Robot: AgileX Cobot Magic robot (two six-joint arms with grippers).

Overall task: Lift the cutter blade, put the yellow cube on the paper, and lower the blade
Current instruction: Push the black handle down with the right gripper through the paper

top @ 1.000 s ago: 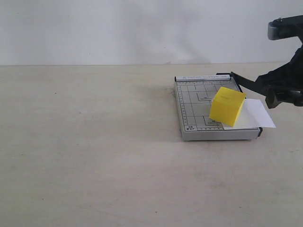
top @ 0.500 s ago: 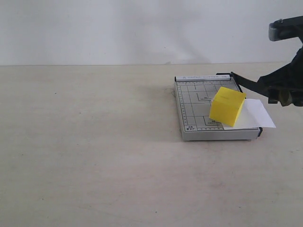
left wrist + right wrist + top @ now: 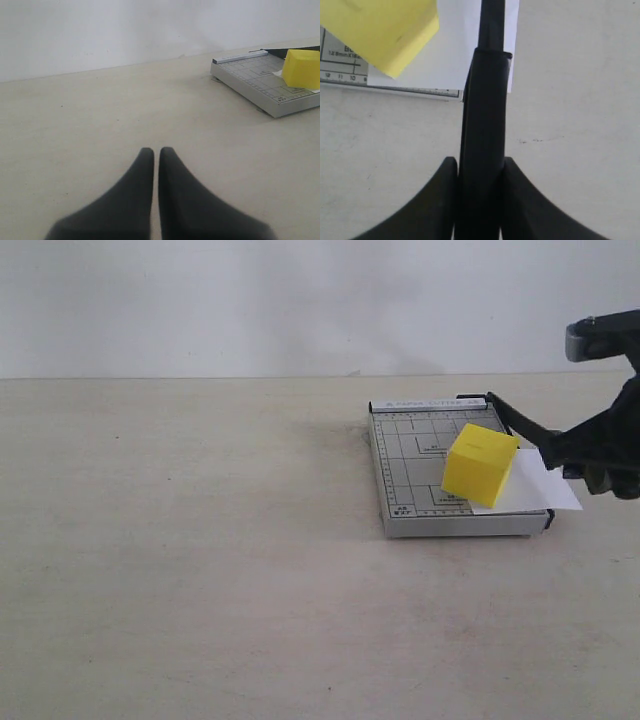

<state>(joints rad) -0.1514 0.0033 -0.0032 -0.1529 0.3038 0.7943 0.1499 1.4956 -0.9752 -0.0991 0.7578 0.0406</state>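
The yellow cube (image 3: 480, 464) sits on the white paper (image 3: 545, 484), which lies across the right side of the grey trimmer board (image 3: 410, 455) and sticks out past its edge. The black cutter blade (image 3: 520, 426) slopes up from its hinge at the board's far corner. My right gripper (image 3: 580, 452) is shut on the blade's thick handle (image 3: 482, 145), low over the paper's right end. In the right wrist view the cube (image 3: 380, 30) and paper (image 3: 452, 50) lie beyond the handle. My left gripper (image 3: 156, 150) is shut and empty over bare table, out of the exterior view.
The trimmer (image 3: 260, 90) stands on a pale table (image 3: 200, 570) before a white wall (image 3: 250, 300). Nothing else lies on the tabletop.
My right gripper has gone down with the handle, and the blade has swung lower toward the paper. The cube and paper have not moved.
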